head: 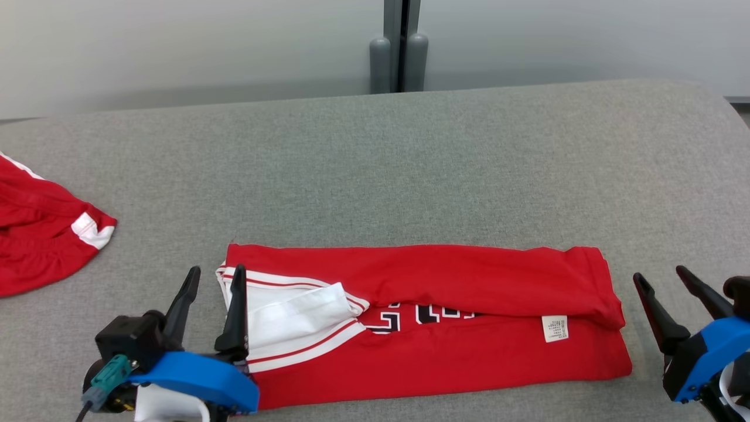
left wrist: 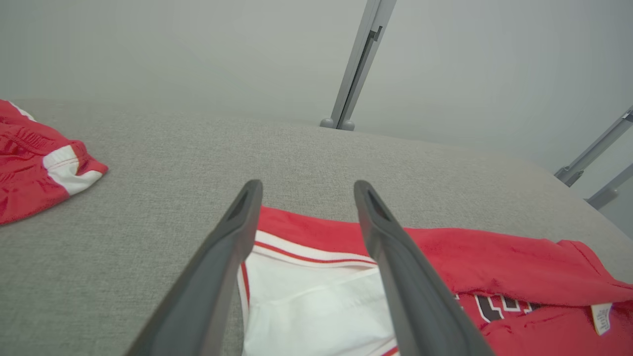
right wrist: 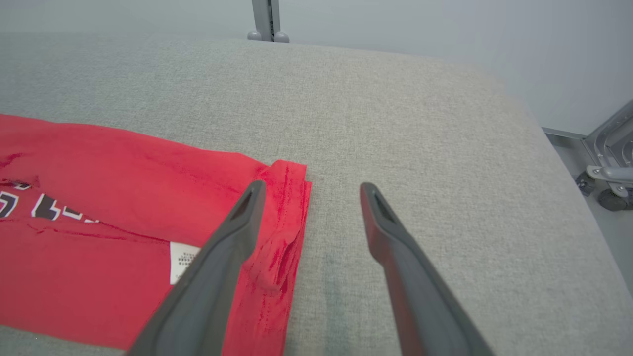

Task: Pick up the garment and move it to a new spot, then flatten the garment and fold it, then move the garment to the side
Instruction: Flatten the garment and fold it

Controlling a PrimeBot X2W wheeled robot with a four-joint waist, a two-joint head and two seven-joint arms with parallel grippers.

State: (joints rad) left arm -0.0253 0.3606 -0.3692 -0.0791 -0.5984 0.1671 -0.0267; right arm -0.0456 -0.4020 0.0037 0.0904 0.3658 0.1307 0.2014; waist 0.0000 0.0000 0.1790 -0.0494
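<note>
The garment (head: 445, 328) is a red jersey with white and red trim, black lettering and a small white label. It lies folded into a long band near the front of the grey table (head: 410, 164). My left gripper (head: 215, 280) stands open at the garment's left end, its right finger over the white trim, nothing between the fingers. In the left wrist view the open left gripper (left wrist: 306, 190) frames the trim of the garment (left wrist: 494, 262). My right gripper (head: 659, 280) is open just off the garment's right end. In the right wrist view the right gripper (right wrist: 311, 190) straddles the edge of the garment (right wrist: 99, 198).
A second red garment (head: 41, 234) with white patches lies bunched at the table's left edge. Grey posts (head: 398, 58) stand behind the table against a pale wall. A wheeled metal frame (right wrist: 608, 168) stands beyond the table's right edge.
</note>
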